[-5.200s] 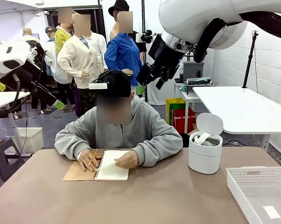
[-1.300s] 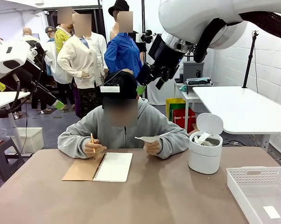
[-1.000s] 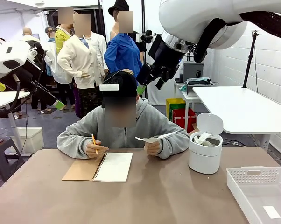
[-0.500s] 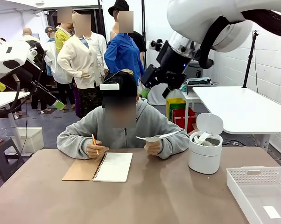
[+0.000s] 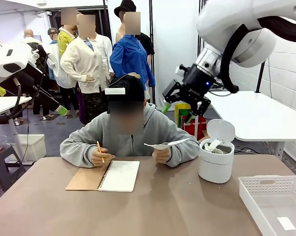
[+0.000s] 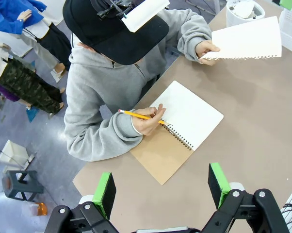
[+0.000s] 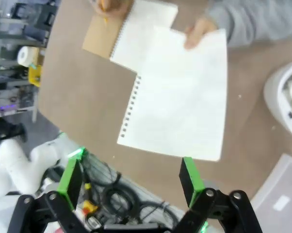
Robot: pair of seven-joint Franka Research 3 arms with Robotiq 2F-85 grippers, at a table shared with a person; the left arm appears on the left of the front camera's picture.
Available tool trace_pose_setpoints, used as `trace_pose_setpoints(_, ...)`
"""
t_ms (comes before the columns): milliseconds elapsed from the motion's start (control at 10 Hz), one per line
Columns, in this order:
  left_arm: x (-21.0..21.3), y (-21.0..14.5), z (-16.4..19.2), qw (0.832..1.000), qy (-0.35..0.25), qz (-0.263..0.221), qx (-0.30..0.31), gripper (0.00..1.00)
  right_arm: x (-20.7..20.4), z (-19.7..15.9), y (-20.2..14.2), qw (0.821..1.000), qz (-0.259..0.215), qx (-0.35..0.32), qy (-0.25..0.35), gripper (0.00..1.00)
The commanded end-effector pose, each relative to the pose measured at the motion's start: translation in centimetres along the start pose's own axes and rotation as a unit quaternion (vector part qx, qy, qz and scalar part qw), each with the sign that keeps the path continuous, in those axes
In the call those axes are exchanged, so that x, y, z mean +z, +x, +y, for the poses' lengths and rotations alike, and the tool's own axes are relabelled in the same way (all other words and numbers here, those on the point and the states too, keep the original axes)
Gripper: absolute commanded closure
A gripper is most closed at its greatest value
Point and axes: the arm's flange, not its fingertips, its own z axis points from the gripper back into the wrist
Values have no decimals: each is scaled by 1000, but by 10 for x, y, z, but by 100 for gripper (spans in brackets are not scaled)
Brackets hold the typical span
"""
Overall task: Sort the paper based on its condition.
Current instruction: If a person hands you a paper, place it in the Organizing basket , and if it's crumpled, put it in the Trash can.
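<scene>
The person holds a smooth flat sheet of paper (image 5: 167, 144) level above the table in one hand; the sheet (image 6: 245, 40) has a torn perforated edge, and the same sheet (image 7: 180, 97) lies blurred under the right wrist camera. My right gripper (image 5: 180, 104) hangs open in the air above and in front of the sheet, right gripper (image 7: 131, 177) fingers spread with nothing between them. My left gripper (image 6: 160, 187) is open high above the table's left side, left of the person's other hand, which holds a yellow pencil (image 6: 138, 115). Crumpled paper (image 5: 213, 146) shows inside the white bin.
A spiral notebook (image 5: 104, 175) with a brown cover lies open before the person. A small white lidded bin (image 5: 216, 162) stands at the right, lid up. A white slotted basket (image 5: 273, 202) sits at the near right corner with a small paper slip inside.
My right arm has swung right and down toward the held sheet. The person, writing earlier, has torn out a sheet and holds it up; it has barely moved in the last second.
</scene>
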Motion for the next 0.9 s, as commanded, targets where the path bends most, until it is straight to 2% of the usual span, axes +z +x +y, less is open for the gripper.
trace_pose_setpoints(0,0,-1,1,1000,0,0,1,0,-4,-23,-2,996,13,-69,55,0)
trace_pose_setpoints(100,0,-1,1,1000,0,0,1,0,-4,-26,-2,998,0,-59,8,0)
trace_pose_setpoints(200,0,-1,1,1000,0,0,1,0,-4,-17,0,999,14,-32,21,0)
trace_pose_setpoints(400,0,-1,1,1000,0,0,1,0,-4,-17,0,999,14,-32,21,0)
trace_pose_setpoints(500,0,-1,1,1000,0,0,1,0,-4,-26,0,999,14,-45,22,0)
trace_pose_setpoints(600,0,-1,1,1000,0,0,1,0,-3,-46,11,992,32,-104,63,0)
trace_pose_setpoints(800,0,-1,1,1000,0,0,1,0,-7,-72,20,978,58,-167,107,0)
